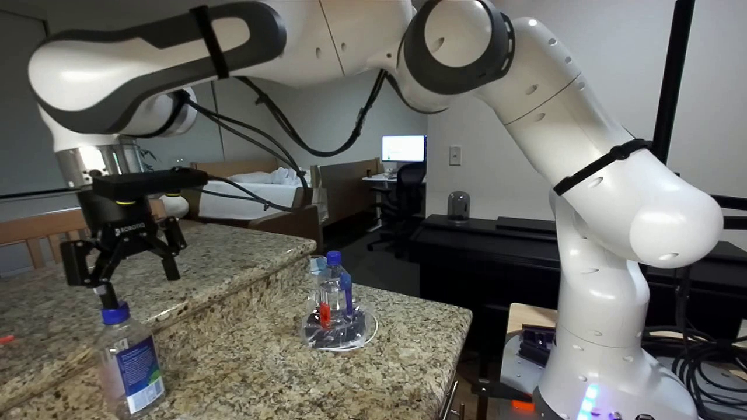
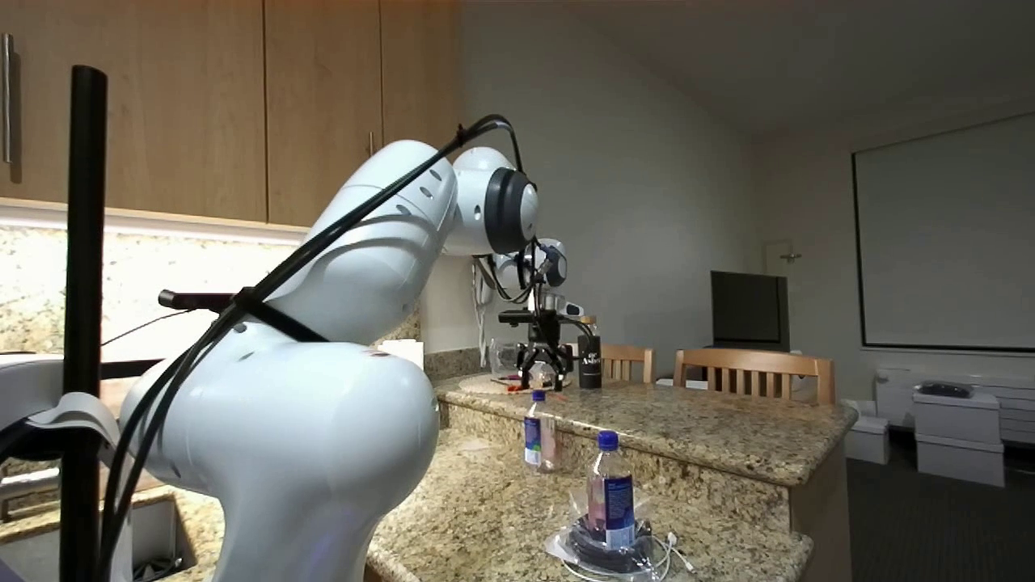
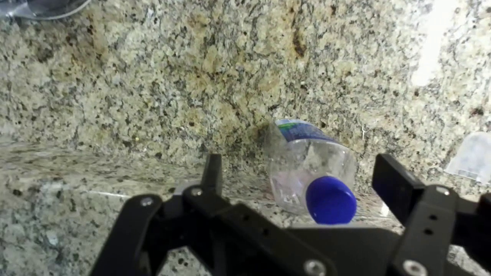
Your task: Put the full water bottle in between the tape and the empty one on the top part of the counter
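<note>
In an exterior view, the pincer (image 2: 541, 385) hangs spread apart above a first bottle (image 2: 538, 436), which stands upright on the lower worktop (image 2: 461, 509), just beside the raised worktop (image 2: 695, 408). The tape (image 2: 594, 553), a dark plastic-wrapped ring, also lies on the lower worktop, with a second bottle (image 2: 611, 489) upright on or inside it; I cannot tell which. A black canister (image 2: 589, 364) stands on the raised worktop near wooden chairs (image 2: 756, 360).

In an exterior view, one of the pincer's fingers (image 1: 108, 296) overlaps the blue cap (image 1: 115, 315) of the first bottle; whether they touch, I cannot tell. A lit monitor (image 1: 404, 149) glows in the background.

In the wrist view, the first bottle appears between the widely parted fingers, with a gap on either side. A whitish translucent piece (image 3: 471, 157) lies at the right edge. Which bottle is full, I cannot tell.
</note>
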